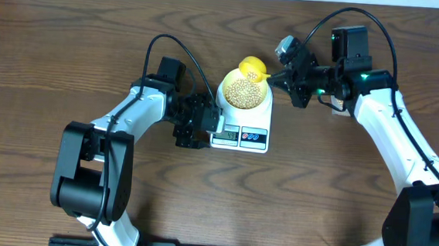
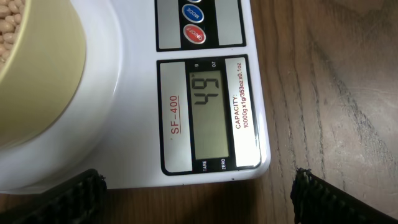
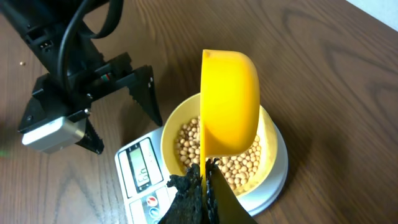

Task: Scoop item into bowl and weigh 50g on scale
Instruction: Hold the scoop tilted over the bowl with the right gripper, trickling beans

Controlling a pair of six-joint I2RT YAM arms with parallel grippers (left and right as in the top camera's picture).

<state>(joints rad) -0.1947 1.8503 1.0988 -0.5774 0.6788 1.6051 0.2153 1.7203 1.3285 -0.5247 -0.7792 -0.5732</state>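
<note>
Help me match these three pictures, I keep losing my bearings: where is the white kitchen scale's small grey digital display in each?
Overhead: grey digital display at centre, on the front edge of the white flat scale.
Left wrist: display mid-frame, reading 49.
Right wrist: display lower left.
Shared landmark: the pale yellow-green bowl of tan beans, on the scale in all three.

- A dark brown, wood-grained table [image 1: 54,57] is seen carrying everything.
- The white scale [image 1: 240,137] is set flat on it near the middle, its display edge turned toward the robot.
</note>
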